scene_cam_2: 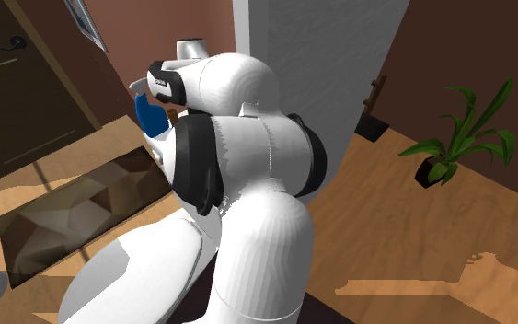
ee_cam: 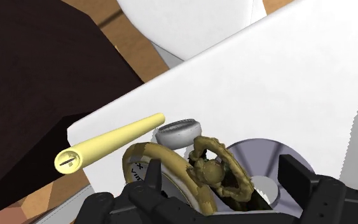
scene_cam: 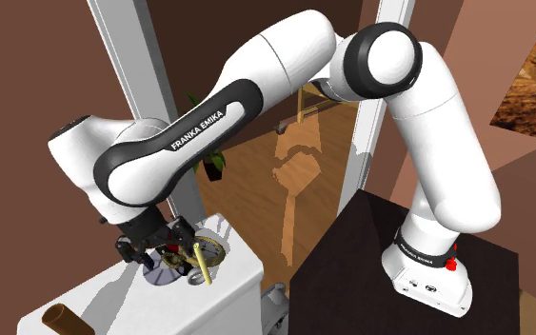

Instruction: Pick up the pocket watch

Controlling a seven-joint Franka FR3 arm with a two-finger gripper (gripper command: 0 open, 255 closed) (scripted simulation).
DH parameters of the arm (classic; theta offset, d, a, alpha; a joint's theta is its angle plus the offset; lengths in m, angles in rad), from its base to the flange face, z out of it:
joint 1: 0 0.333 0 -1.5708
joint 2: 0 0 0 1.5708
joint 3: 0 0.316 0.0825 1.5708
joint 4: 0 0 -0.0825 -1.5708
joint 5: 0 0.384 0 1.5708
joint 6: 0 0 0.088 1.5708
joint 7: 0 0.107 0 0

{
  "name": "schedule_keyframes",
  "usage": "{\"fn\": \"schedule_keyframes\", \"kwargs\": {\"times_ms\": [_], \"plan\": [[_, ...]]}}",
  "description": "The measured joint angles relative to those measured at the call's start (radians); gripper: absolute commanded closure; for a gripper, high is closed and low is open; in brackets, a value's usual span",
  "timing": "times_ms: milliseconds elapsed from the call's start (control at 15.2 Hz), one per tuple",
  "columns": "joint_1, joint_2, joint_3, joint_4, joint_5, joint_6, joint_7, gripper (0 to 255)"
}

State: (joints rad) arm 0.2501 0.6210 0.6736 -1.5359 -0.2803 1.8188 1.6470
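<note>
In the shoulder view, your arm (scene_cam: 285, 67) arches high from the stand and folds down toward that view's left. That sets the hand (scene_cam: 156, 249) low over the white bench (scene_cam: 242, 285), right at the brass pocket watch (scene_cam: 196, 251), which lies just beside a pale yellow stick (scene_cam: 203, 266). In the second exterior view, the arm's white links crowd the foreground, tightly folded. In the wrist view, the fingers (ee_cam: 295, 181) stand apart on either side of the watch, a grey disc (ee_cam: 269, 153) right by it. Nothing is clasped, so I'd judge you're lined up to close.
</note>
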Motion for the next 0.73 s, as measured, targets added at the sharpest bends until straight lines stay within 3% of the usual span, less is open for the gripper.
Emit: {"fn": "schedule_keyframes", "kwargs": {"times_ms": [66, 726], "plan": [[-0.001, 0.0, -0.001, -0.003, -0.001, 0.004, 0.0, 255], [-0.002, 0.001, -0.001, -0.006, -0.001, 0.007, 0.0, 255]]}}
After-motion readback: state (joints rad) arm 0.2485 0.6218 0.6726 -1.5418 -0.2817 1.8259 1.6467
